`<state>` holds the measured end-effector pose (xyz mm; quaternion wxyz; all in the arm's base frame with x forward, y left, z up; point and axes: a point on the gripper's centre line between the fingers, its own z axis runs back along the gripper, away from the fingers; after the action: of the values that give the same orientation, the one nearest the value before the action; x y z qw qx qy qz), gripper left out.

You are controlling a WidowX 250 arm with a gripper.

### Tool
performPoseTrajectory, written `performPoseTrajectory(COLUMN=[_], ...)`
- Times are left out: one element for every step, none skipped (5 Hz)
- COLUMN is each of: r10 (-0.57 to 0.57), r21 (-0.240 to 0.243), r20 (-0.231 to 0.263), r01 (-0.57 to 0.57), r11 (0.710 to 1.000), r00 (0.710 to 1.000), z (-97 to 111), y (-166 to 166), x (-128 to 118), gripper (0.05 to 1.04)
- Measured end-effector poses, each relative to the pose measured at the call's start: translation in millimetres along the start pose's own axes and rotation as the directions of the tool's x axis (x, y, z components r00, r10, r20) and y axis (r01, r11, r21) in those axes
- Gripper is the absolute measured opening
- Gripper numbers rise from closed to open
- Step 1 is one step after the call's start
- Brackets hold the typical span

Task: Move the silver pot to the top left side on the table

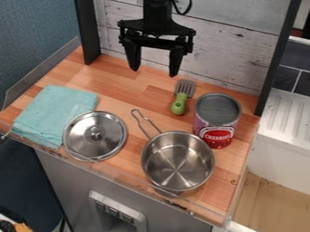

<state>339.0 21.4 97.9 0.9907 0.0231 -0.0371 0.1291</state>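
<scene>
- The black gripper (155, 72) hangs above the back of the tabletop (115, 88), its angular jaws spread apart with nothing between them.
- The silver pot (177, 163), round and smooth-walled in shiny metal, stands upright at the front right of the tabletop; its looped wire handle points toward the back left.
- Left of it lies a domed metal lid (84, 144) with a round knob, overlapping the teal cloth (54, 108), which is folded and soft-looking.
- Behind the pot's right side stands a cylindrical can (209, 126), reddish with a grey hollow top.
- Between the can and the gripper lies a spatula (179, 103) with a rounded green handle and slotted grey head.
- The tabletop is striped wood; whitewashed planks (233, 52) rise behind.
- The top edge cuts off the arm. The lid hides part of the cloth; whether pot and can touch is hard to tell.
</scene>
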Motion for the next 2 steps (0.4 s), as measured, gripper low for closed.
performPoseTrajectory(r10=[-0.002, -0.092], r21=[0.004, 0.001], r20=[-0.027, -0.080], r01=[0.003, 0.093], r11=[1.000, 0.996], r00=[1.000, 0.993], z=[-9, -23], y=[0, -22], x=[-4, -36], gripper=[1.000, 1.000])
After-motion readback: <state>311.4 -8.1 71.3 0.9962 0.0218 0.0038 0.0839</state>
